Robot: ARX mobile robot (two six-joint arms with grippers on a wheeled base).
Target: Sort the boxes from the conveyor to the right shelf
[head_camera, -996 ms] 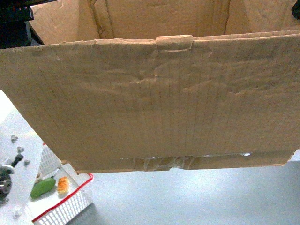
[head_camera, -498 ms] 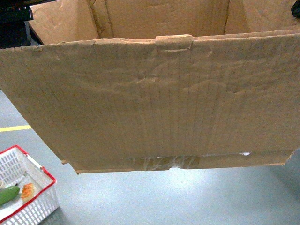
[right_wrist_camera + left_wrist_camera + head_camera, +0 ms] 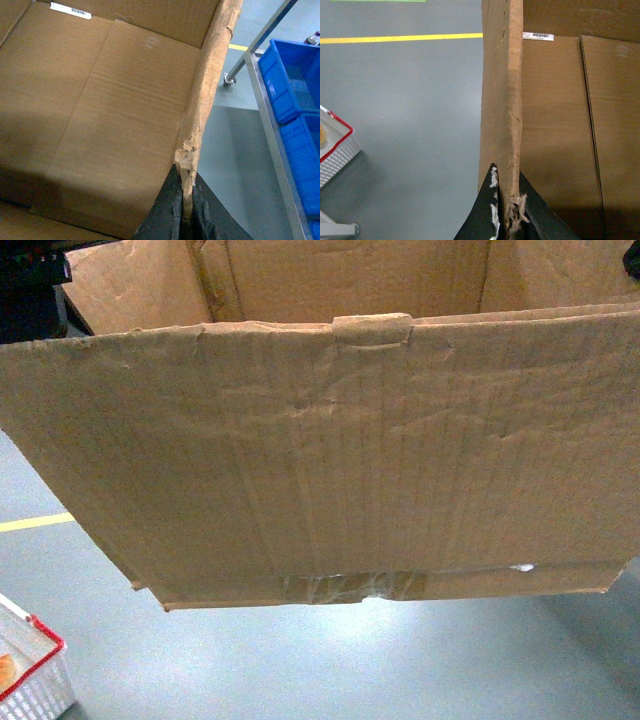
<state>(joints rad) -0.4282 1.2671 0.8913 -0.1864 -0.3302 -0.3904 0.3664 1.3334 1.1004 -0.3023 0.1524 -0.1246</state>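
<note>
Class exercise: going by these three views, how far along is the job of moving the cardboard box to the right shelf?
Done: the cardboard box is lifted, with grey floor beneath it and no conveyor in view. In hand: the left gripper and right gripper each pinch a side wall. Left: setting it on the shelf; a rack of blue bins shows beside it.

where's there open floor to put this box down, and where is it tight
Open: grey floor left of the cardboard box, between the yellow line and the white basket. Tight: right side, where the metal rack holds blue bins.
</note>
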